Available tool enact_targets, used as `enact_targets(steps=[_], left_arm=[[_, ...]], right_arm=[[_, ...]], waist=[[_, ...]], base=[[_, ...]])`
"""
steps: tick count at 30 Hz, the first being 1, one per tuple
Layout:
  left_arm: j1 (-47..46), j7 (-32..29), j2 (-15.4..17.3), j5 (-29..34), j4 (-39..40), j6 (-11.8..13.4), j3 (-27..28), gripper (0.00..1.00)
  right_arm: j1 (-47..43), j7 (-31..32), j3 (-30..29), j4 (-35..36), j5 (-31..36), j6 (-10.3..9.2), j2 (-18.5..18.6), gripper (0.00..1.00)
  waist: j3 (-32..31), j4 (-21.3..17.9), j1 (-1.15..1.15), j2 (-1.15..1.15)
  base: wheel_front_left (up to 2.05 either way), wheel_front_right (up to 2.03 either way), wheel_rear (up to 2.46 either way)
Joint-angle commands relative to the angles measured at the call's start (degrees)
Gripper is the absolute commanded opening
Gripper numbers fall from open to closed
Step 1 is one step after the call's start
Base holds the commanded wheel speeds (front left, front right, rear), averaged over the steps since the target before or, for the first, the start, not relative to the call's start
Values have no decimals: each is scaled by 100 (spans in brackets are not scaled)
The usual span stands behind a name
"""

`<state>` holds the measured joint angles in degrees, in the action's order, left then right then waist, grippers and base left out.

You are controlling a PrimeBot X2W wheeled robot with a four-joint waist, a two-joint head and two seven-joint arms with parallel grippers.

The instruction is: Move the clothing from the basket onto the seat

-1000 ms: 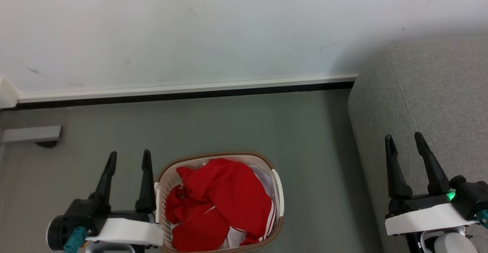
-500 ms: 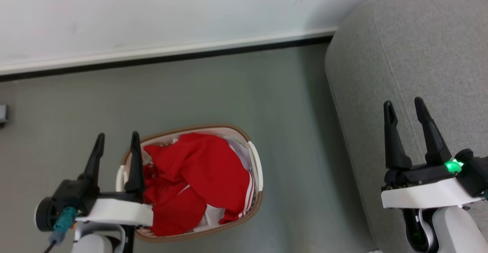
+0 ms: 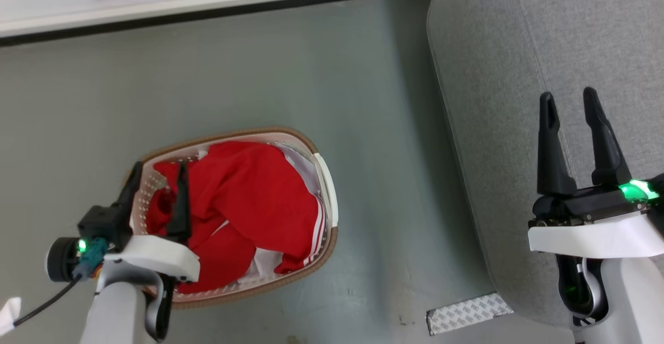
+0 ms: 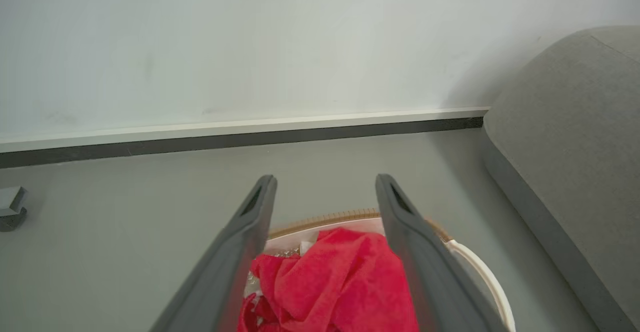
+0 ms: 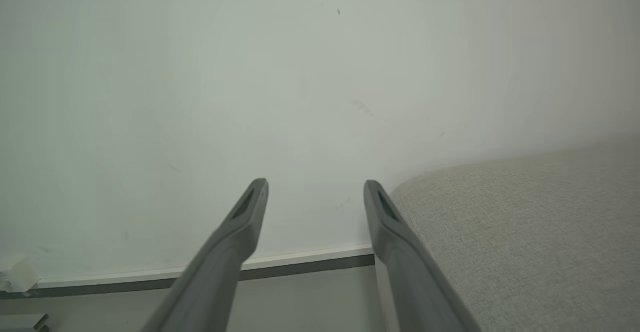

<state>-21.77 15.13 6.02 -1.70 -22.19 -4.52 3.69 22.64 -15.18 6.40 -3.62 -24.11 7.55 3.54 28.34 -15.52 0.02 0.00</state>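
Left gripper [image 3: 160,166], fingers spread and empty at the head view's lower left, would best leave the grey sofa [image 3: 519,48] along the right edge for later, drop into the laundry basket [image 3: 328,188] beneath it and pinch a thick fold of the red striped clothing [image 3: 259,193] heaped inside, not the white sheet [image 3: 263,263].

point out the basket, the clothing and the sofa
basket [image 3: 327,188], head view, white side handle
clothing [image 3: 259,193], head view, middle of the red heap
sofa [image 3: 519,48], head view, grey top surface
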Motion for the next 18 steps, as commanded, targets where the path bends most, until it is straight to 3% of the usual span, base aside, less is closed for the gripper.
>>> enact_targets(steps=[1, 18], left_arm=[[-122, 4, 35, 0, -204, -16, -12, 100], [-1866, -210, 489, -28, -3452, -204, -354, 100]], right_arm=[[90, 5, -61, 54, -35, -12, -9, 100], [330, 5, -73, 312, -129, -12, -62, 100]], waist=[[137, -53, -2, 0], [788, -403, -2, 0]], base=[[0, 0, 0], [0, 0, 0]])
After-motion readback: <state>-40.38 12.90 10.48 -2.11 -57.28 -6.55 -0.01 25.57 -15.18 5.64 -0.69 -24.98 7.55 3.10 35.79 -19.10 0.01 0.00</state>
